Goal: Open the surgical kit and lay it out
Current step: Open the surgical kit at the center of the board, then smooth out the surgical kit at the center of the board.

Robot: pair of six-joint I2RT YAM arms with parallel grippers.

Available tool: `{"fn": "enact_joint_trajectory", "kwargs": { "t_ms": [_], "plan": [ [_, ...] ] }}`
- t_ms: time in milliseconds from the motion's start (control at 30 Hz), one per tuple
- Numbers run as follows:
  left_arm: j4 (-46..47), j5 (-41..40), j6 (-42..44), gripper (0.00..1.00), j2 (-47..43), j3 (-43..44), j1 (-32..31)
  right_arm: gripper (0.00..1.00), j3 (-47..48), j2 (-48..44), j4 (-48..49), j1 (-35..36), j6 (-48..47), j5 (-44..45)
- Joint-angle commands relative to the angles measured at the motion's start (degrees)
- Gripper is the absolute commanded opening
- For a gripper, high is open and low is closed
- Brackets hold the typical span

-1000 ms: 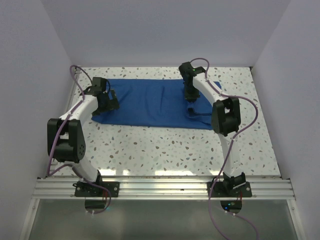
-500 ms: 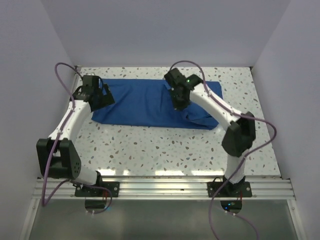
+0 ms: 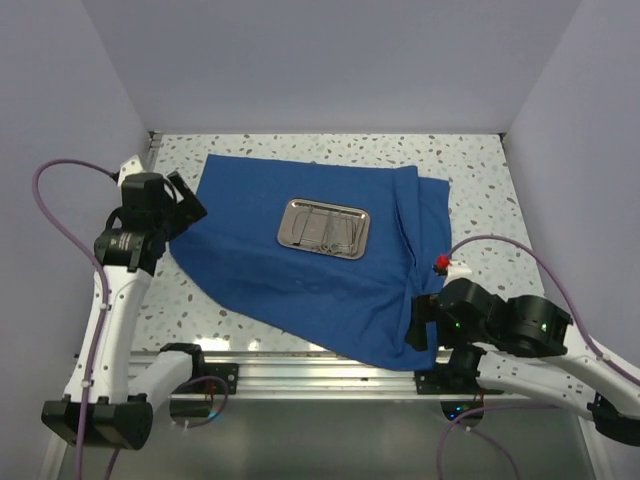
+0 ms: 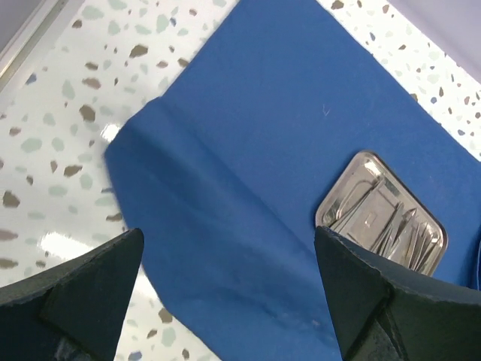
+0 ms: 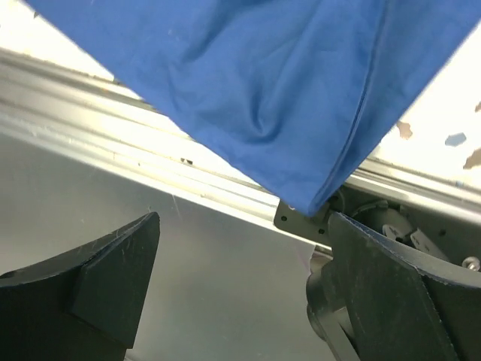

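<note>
The royal-blue cloth wrap (image 3: 300, 280) lies spread over the speckled table, and its near corner (image 5: 301, 188) hangs over the front rail. On the cloth sits the steel tray (image 3: 323, 227), holding slim silver instruments (image 3: 335, 232). The left wrist view shows the same tray (image 4: 379, 214) at the right. My left gripper (image 3: 188, 203) hovers open above the cloth's left edge (image 4: 131, 150), with nothing between its fingers (image 4: 83, 293). My right gripper (image 3: 418, 325) is open at the cloth's front right corner. In its wrist view the right gripper (image 5: 244, 226) is empty, just below the hanging corner.
An aluminium rail (image 3: 320, 375) runs along the table's near edge, with an arm's base mount (image 5: 304, 219) under the cloth corner. Plain walls close in the left, back and right. Bare speckled table (image 3: 480, 200) shows right of the cloth and at the far left (image 4: 45, 128).
The cloth, a folded strip at the back before, is now spread toward the front with the tray uncovered. My right gripper came to the front edge and opened. My left arm drew back left.
</note>
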Motion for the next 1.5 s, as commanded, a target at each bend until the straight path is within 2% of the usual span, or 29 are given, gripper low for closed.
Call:
{"fn": "enact_joint_trajectory", "kwargs": {
  "t_ms": [0, 67, 267, 367, 467, 533, 567, 633, 667, 700, 733, 800, 833, 867, 900, 1100, 1233, 1300, 1467],
  "plan": [
    [-7.83, -1.05, -4.69, 1.0, -5.23, -3.68, -0.29, 0.98, 0.0, 1.56, -12.58, 0.1, 9.06, 3.43],
    [-9.15, -0.44, -5.84, 1.0, -8.99, -5.97, -0.29, 0.98, 2.36, 1.3, -14.68, 0.18, 10.81, 5.09],
    [-15.47, 0.01, -10.59, 1.0, -17.96, -15.9, -0.29, 0.98, 6.86, 0.94, -12.86, 0.1, 11.88, 6.59],
    [-17.33, -0.7, -12.18, 1.0, -22.01, -19.95, -0.29, 0.98, 6.86, 4.1, -8.92, 0.1, 8.72, 5.55],
    [-16.55, -1.05, -10.86, 1.0, -22.99, -23.29, -0.29, 0.98, 8.18, 9.81, -6.88, 0.18, 5.64, 8.52],
    [-15.41, -0.61, -9.2, 1.0, -21.68, -23.73, -0.29, 0.98, 9.93, 14.8, -6.35, -0.08, 5.46, 13.26],
    [-11.83, 0.26, -8.23, 1.0, -20.11, -24.0, -0.29, 0.98, 10.29, 16.31, -3.74, -0.25, 4.5, 14.06],
    [-7.95, 2.19, -4.46, 1.0, -15.12, -23.91, -0.2, 0.98, 10.64, 21.92, 0.05, -5.68, -1.9, 10.58],
    [-5.15, 2.29, -3.22, 1.0, -12.91, -23.39, -0.2, 0.98, 10.29, 24.13, 4.85, -9.71, -5.05, 6.99],
    [-4.25, 2.47, -0.95, 1.0, -10.62, -21.82, 0.06, 0.98, 9.86, 26.06, 7.08, -18.88, -10.74, 3.21],
    [-3.8, 3.51, -0.41, 1.0, -8.08, -21.28, 1.28, 0.98, 9.5, 27.82, 9.1, -23.06, -12.97, -2.83],
    [-0.38, 11.3, -0.04, 1.0, -1.14, -19.7, 4.72, 0.98, 12.46, 37.46, 13.07, -28.96, -17.55, -0.9],
    [0.15, 11.34, -0.83, 1.0, -1.11, -18.47, 5.59, 0.98, 14.23, 37.51, 13.6, -29.52, -18.79, -0.87],
    [1.9, 18.04, -1.62, 1.0, 1.5, -15.76, 6.21, 0.99, 16.33, 43.08, 13.34, -30.04, -20.8, 2.52],
    [3.31, 20.81, -2.67, 1.0, 2.49, -14.34, 6.13, 0.98, 18.53, 46.44, 13.08, -30.83, -21.69, 3.51],
    [10.43, 20.48, -1.02, 1.0, 12.15, -7.57, 6.04, 0.96, 37.16, 68.3, 13.52, -31.19, -23.9, 7.99],
    [12.89, 24.6, 0.3, 1.0, 19.27, -5.89, 5.95, 0.96, 50.6, 82.05, 6.59, -31.37, -24.33, 18.88],
    [14.3, 25.23, 0.39, 1.0, 19.55, -6.77, 6.04, 0.96, 53.35, 87.66, 5.08, -31.89, -24.51, 23.8],
    [16.76, 24.97, 1.27, 1.0, 19.63, -8.79, 6.04, 0.95, 55.91, 93.58, 5.08, -34.09, -25.22, 26.37]
  ]
}}
